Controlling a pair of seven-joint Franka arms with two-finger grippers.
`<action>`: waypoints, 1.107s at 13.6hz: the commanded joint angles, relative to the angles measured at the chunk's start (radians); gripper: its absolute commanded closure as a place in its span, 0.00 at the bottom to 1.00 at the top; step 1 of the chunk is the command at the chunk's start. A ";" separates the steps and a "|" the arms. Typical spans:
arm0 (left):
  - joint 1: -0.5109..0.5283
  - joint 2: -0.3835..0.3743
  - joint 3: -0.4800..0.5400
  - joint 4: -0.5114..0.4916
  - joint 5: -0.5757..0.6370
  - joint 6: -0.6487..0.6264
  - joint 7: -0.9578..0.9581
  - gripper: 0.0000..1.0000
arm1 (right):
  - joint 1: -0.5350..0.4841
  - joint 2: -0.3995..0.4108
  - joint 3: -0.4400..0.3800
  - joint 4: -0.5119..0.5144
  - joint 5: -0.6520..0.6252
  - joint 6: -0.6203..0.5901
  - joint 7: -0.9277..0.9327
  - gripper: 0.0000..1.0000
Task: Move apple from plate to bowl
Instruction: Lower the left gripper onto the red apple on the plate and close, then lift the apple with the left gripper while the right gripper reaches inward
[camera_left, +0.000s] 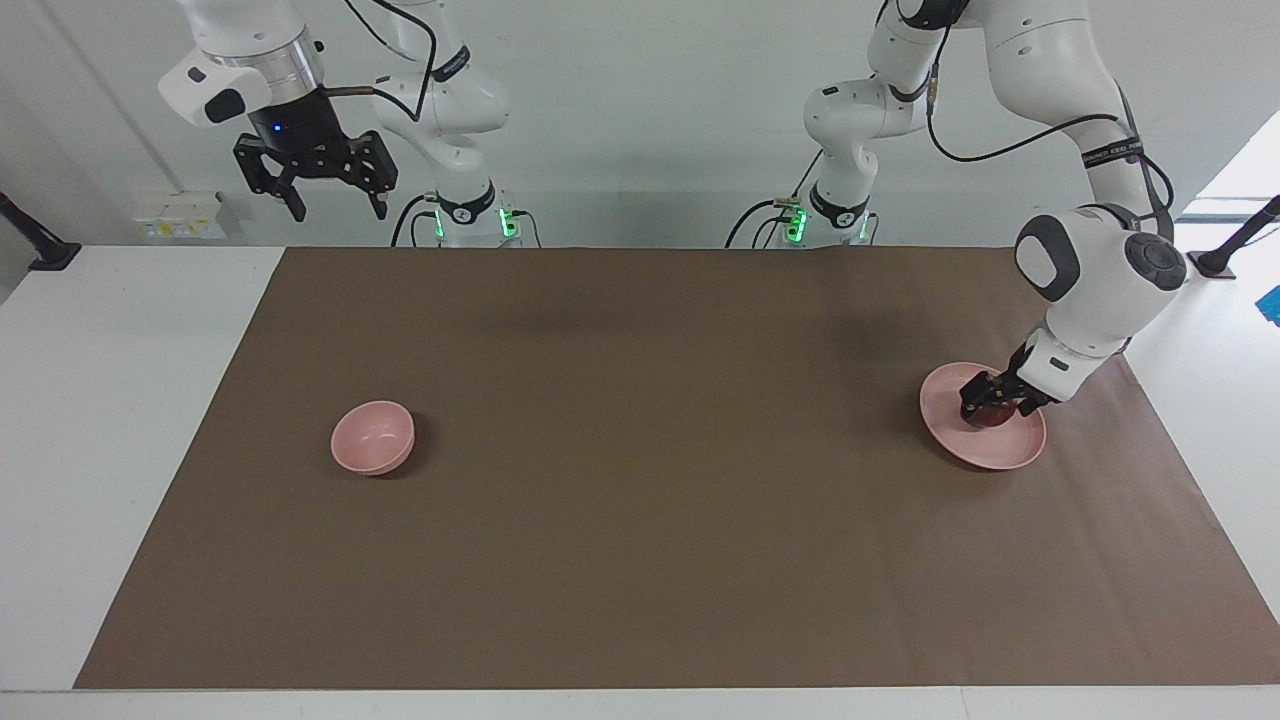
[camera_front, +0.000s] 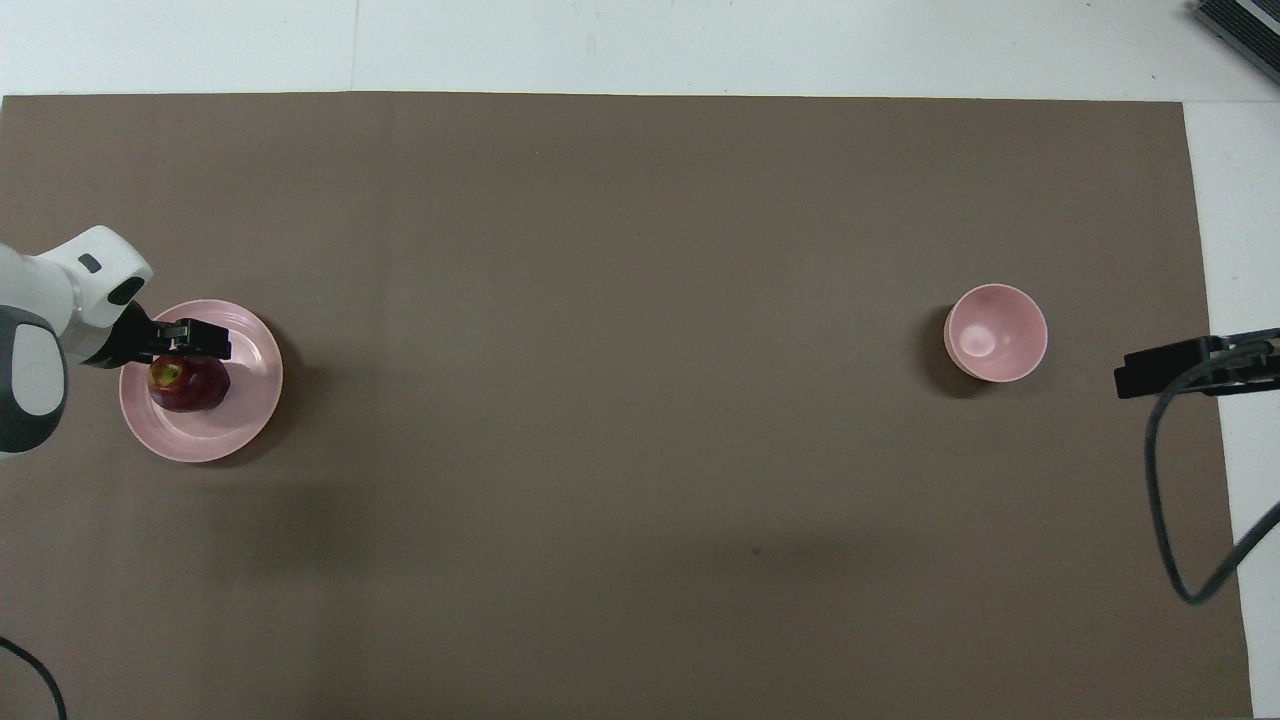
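Dark red apple (camera_left: 990, 414) sits on the pink plate (camera_left: 975, 447), at my left arm's end of the tabletop. My left tool (camera_left: 988, 398) is down around it, spread wide, not clamped, ready to close. Right tool (camera_left: 330, 196) waits open, raised. Bowl (camera_left: 372, 437) sits empty, well apart. Facing view shows tool height; overhead view shows the stem patch.

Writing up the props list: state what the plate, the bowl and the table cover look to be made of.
The plate: likely matte plastic or melamine, even pale pink, no glaze glare.
The bowl: same look, with a soft sheen inside; possibly ceramic.
The table cover: probably brown paper or thin card, flat and dull, with straight cut edges.
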 joint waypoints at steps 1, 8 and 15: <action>0.027 -0.028 -0.005 -0.052 -0.015 0.046 0.060 0.00 | -0.016 -0.012 0.005 -0.055 0.031 0.020 -0.025 0.00; 0.034 -0.031 -0.005 -0.106 -0.015 0.080 0.048 0.00 | -0.001 -0.004 0.007 -0.196 0.149 0.179 -0.010 0.00; 0.005 -0.008 -0.006 -0.015 -0.017 0.006 -0.001 1.00 | 0.016 0.051 0.018 -0.219 0.369 0.331 -0.059 0.00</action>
